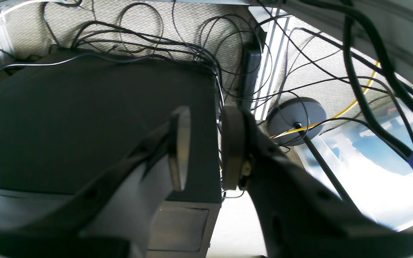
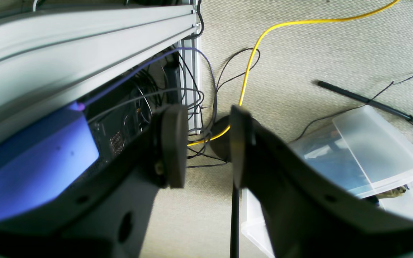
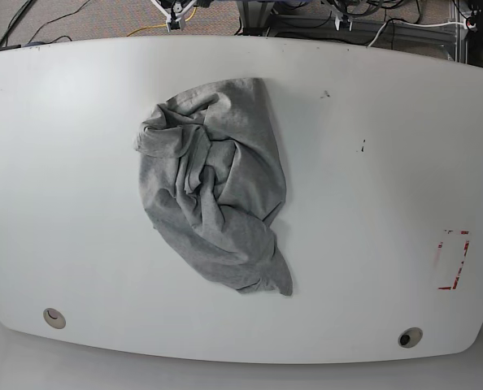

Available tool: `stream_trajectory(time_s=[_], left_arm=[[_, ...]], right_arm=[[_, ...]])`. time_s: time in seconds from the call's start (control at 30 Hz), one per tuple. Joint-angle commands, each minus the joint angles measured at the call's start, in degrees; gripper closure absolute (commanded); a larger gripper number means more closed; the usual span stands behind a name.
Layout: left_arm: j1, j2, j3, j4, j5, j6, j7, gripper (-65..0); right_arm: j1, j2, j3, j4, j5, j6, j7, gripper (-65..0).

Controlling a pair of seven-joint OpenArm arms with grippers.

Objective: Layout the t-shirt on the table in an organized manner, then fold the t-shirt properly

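The grey t-shirt (image 3: 213, 191) lies crumpled in a heap on the white table (image 3: 372, 187), left of the middle in the base view. No lettering shows on it. Only the tips of both grippers appear at the top edge of the base view. My left gripper (image 1: 204, 147) is open and empty, hanging off the table above a dark box and cables on the floor. My right gripper (image 2: 204, 145) is open and empty, also off the table above carpet and cables. The t-shirt does not show in either wrist view.
A red tape rectangle (image 3: 454, 260) marks the table's right side. Two round grommet holes (image 3: 54, 317) (image 3: 409, 337) sit near the front edge. A clear plastic bin (image 2: 364, 168), a yellow cable (image 2: 260, 46) and an aluminium frame (image 2: 84, 39) lie below the right gripper.
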Motion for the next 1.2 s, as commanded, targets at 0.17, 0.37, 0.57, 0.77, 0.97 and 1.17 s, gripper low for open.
stream_trajectory(time_s=[0.17,0.37,0.57,0.77,0.97,1.17], left_arm=[[0.44,-0.14,-0.01,-0.06,0.16,0.12,0.21,-13.5],[0.75,-0.17,0.13,0.12,0.04,0.18,0.31,-13.5],[1.31,-0.2,0.32,0.79,-0.08,0.22,0.42,-13.5],[2.15,-0.33,0.17,1.78,-0.2,0.19,0.51,-13.5],[4.43,-0.52,0.11,5.33,-0.38,0.15,0.53,-13.4],[3.28,-0.47,-0.09,6.96,-0.23,0.15,-0.03,-13.5]], right_arm=[[-0.86,0.01,0.23,1.01,-0.12,0.2,0.21,-18.9],[-1.0,0.05,0.18,1.14,-0.2,0.11,0.18,-18.8],[-1.46,0.02,0.14,1.76,-0.32,0.13,0.08,-18.9],[-2.23,0.06,0.62,3.01,-0.37,0.19,0.15,-18.7],[-4.47,0.05,1.55,6.69,-0.49,0.54,0.36,-18.7],[-3.06,0.05,0.34,6.19,0.11,0.41,0.23,-19.0]])
